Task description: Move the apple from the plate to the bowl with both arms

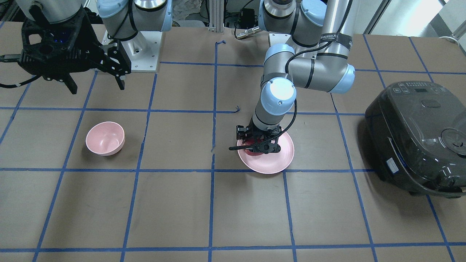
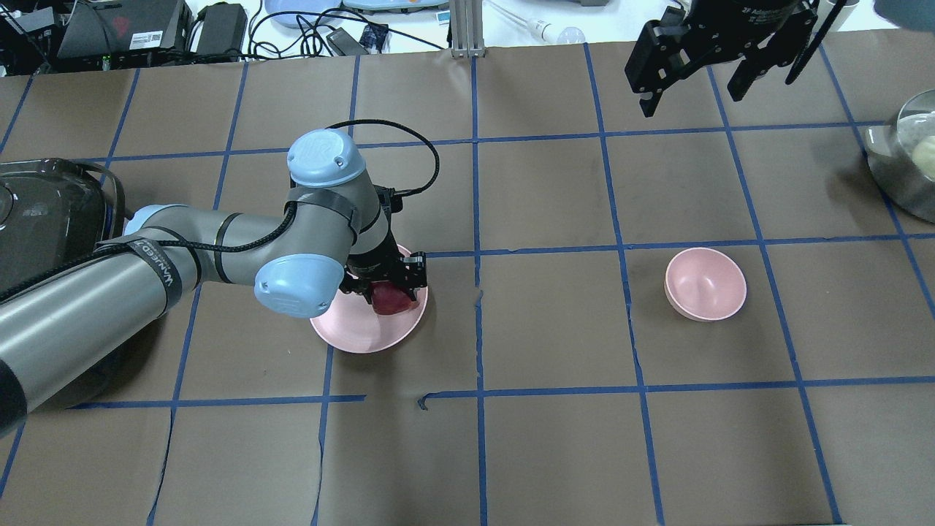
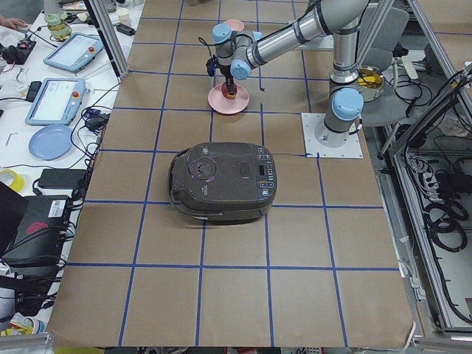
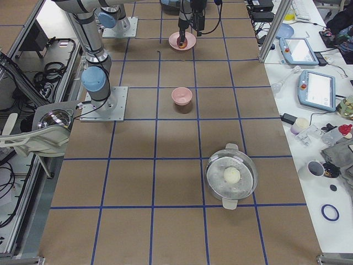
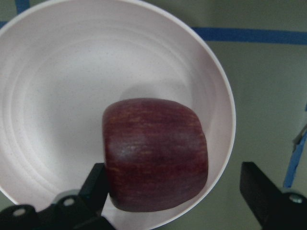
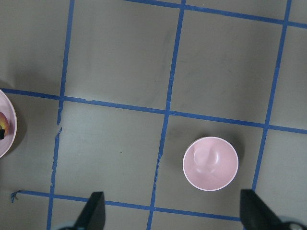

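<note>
The dark red apple (image 5: 156, 153) lies on the pale pink plate (image 5: 62, 96), near its rim. It also shows in the overhead view (image 2: 392, 299). My left gripper (image 2: 387, 286) is down on the plate (image 2: 350, 330) with its jaws open on either side of the apple. One finger (image 5: 96, 184) touches the apple and the other stands apart from it. The small pink bowl (image 2: 705, 283) stands empty to the right. My right gripper (image 2: 690, 102) hangs high above the table, open and empty, with the bowl (image 6: 210, 163) below it.
A dark rice cooker (image 2: 36, 219) stands left of the plate, beside my left arm. A metal pot (image 2: 906, 161) sits at the right edge of the table. Blue tape lines grid the brown table.
</note>
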{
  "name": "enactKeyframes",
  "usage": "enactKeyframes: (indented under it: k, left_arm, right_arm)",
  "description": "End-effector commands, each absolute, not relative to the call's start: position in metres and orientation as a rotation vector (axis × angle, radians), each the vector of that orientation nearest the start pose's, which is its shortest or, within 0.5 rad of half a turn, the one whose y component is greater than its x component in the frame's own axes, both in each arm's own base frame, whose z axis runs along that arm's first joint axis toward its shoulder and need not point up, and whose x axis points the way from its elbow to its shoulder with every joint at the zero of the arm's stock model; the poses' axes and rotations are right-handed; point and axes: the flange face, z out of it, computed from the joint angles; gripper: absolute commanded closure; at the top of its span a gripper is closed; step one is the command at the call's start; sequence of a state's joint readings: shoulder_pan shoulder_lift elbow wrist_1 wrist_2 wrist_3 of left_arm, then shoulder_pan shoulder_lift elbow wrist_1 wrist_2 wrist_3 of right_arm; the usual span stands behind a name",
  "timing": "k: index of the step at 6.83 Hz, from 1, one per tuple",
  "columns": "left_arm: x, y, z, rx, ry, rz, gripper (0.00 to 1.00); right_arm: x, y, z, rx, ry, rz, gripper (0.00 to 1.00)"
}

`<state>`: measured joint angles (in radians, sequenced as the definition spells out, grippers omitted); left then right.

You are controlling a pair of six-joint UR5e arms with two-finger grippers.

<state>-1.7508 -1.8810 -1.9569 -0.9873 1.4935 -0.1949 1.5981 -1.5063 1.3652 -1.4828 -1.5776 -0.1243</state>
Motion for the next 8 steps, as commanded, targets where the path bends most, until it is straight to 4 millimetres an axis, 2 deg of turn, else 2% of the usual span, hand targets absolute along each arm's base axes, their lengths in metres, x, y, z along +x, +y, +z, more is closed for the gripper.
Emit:
enactKeyframes:
  k: [1,3,5,6,7,8]
  left_arm:
    - [-0.229,-0.494,0.233,0.007,3.206,0.101,0.84]
    - [-0.232,-0.513,0.284,-0.010,3.235,-0.013,0.90]
    - [-0.248,-0.534,0.319,-0.047,3.311,-0.083,0.90]
    - [-0.257,-0.535,0.323,-0.114,3.340,-0.067,0.90]
    - [-0.279,-0.526,0.325,-0.145,3.344,-0.057,0.92]
    - [-0.305,-0.518,0.332,-0.153,3.353,-0.065,0.93]
  right_arm:
    - [0.146,-0.517,0.548,-0.236,3.140,-0.082,0.00]
    - [0.144,-0.518,0.547,-0.229,3.141,-0.079,0.00]
    - [0.143,-0.518,0.545,-0.227,3.143,-0.065,0.00]
    - [0.142,-0.518,0.544,-0.227,3.147,-0.059,0.00]
    - [0.136,-0.518,0.541,-0.213,3.149,-0.026,0.00]
    - [0.118,-0.523,0.533,-0.184,3.148,0.006,0.00]
